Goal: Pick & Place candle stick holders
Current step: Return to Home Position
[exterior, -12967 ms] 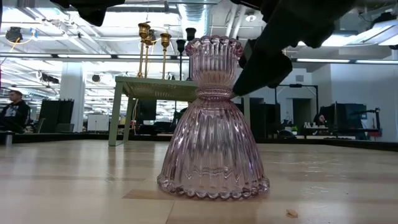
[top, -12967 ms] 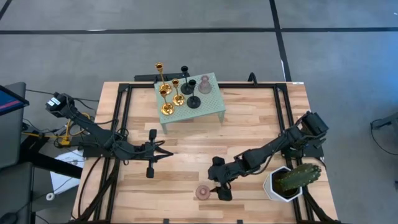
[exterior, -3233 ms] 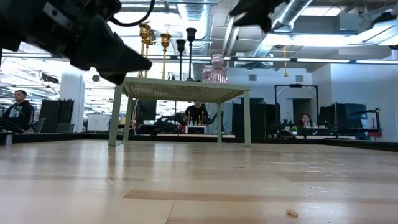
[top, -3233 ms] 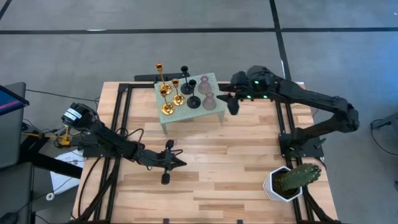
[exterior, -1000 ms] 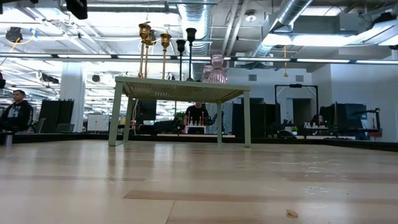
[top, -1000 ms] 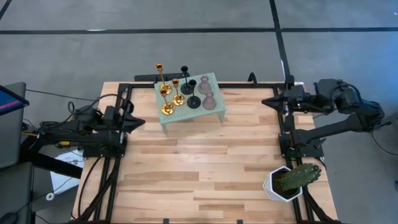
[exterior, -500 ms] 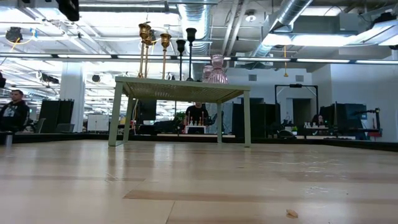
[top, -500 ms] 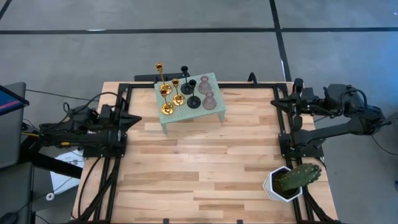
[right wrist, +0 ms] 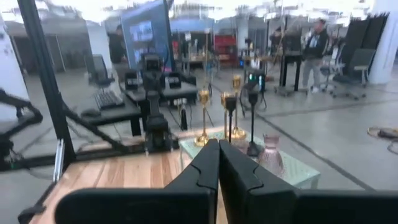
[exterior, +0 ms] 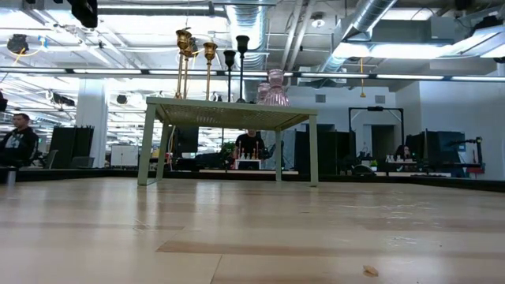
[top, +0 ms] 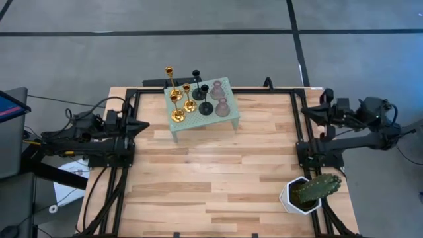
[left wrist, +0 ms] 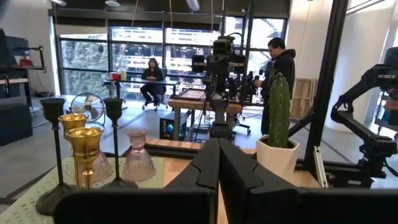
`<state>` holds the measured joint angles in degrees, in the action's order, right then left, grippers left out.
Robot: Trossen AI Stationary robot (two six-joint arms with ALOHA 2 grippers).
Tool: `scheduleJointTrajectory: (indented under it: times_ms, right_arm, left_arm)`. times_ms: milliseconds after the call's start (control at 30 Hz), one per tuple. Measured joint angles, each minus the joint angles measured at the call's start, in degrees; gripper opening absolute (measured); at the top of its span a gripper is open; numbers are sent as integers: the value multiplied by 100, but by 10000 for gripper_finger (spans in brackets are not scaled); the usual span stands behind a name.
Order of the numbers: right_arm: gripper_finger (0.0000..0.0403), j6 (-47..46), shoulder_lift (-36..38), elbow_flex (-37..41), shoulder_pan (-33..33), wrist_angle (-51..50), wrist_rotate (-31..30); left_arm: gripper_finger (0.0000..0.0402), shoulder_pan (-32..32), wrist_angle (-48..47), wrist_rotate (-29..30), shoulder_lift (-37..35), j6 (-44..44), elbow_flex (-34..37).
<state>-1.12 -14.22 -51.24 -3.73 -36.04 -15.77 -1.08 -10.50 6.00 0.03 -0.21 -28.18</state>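
On the pale green shelf (top: 195, 119), the candle stick holders are standing together: the gold ones (top: 177, 99) toward its left end, the black ones (top: 205, 108) in the middle, and the pink glass ones (top: 222, 106) toward its right end. Just left of the shelf, the left gripper (top: 145, 124) is pointing at it, fingers pressed together on nothing. Well to the right of the shelf, the right gripper (top: 305, 112) is sitting likewise, closed and empty. A potted cactus (top: 310, 190) is standing well apart from the shelf, off its right front.
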Motion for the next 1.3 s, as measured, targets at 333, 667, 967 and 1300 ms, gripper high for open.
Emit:
scheduleJointTrajectory:
  times_ms: [333,667,967,1300]
  right_arm:
    - [0,-93,1401,835,2,235,82]
    - [0,-14,1392,942,4,337,111]
    - [0,-2,1390,1199,0,475,147]
    - [0,-218,1392,1941,0,959,256]
  left_arm:
    - [4,0,-63,0,0,0,-1]
    - [4,-2,-68,0,0,0,-1]
    - [4,-2,-103,-2,0,0,-1]
    - [4,-2,-109,-4,0,0,-1]
